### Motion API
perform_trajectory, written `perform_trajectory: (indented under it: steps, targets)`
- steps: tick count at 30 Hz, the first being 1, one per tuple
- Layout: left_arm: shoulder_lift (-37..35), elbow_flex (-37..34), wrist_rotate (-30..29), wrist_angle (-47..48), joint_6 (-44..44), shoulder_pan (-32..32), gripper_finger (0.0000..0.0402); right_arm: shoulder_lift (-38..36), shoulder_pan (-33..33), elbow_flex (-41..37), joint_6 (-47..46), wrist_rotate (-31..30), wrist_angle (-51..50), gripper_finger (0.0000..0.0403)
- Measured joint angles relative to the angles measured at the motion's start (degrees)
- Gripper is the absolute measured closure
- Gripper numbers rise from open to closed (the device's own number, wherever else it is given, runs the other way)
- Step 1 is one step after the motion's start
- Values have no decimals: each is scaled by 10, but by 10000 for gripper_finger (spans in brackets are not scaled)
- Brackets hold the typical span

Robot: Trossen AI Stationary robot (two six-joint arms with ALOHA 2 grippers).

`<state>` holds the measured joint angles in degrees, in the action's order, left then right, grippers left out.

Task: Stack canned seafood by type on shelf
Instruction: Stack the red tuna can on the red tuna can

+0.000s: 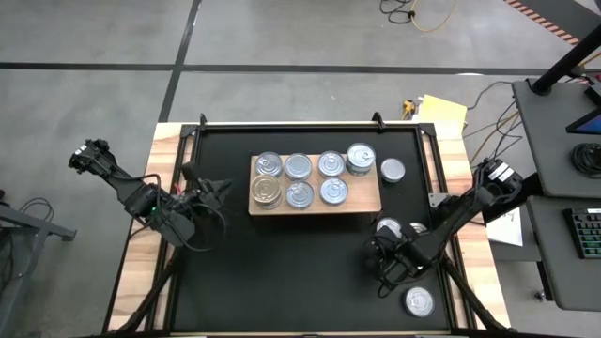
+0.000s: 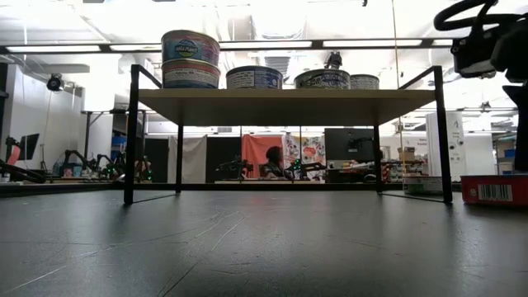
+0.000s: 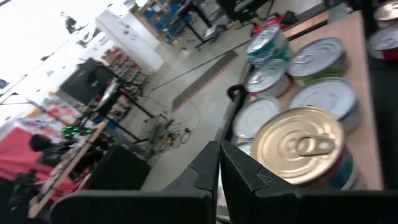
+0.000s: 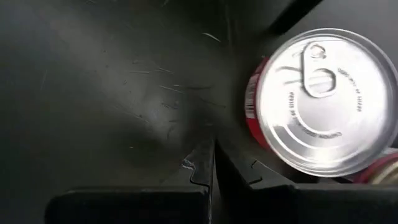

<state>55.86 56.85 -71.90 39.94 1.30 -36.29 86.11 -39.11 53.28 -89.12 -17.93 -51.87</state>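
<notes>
Judging by their metal walls, the tins (image 1: 298, 180) are taken as rigid, smooth and slippery, best gripped across the round sides. Most are set on the shelf (image 1: 366, 200); others lie on the mat (image 1: 282, 263) near the right gripper (image 1: 383, 263). Both it and the left gripper (image 1: 214, 191) are clenched, empty.

Atop the light-wood rectangular shelf (image 1: 315, 202) at the middle of the black tabletop mat (image 1: 282, 272): short round metal tins (image 1: 299, 167) in two rows, two doubled stacks (image 1: 361, 158) at the far right and front left corners. Just beside the shelf's right end, a lone silver-lidded tin (image 1: 392, 170). Nearer the front right, a red-sided tin (image 4: 320, 102), another silver-topped tin (image 1: 419, 301) toward the mat's front edge.
</notes>
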Motion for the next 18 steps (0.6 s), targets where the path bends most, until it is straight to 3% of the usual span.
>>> perform_trajectory:
  steps: [8, 12, 18]
  targets:
    - [11, 0, 28, -11, -43, 0, 401, -40, 1, 47, 119, -5, -63, 394]
    - [24, 0, 56, -51, -90, 0, 401, -97, 5, 54, 132, -43, -83, 394]
    - [55, 0, 105, -108, -115, 0, 401, -171, 4, 43, 144, -50, -96, 394]
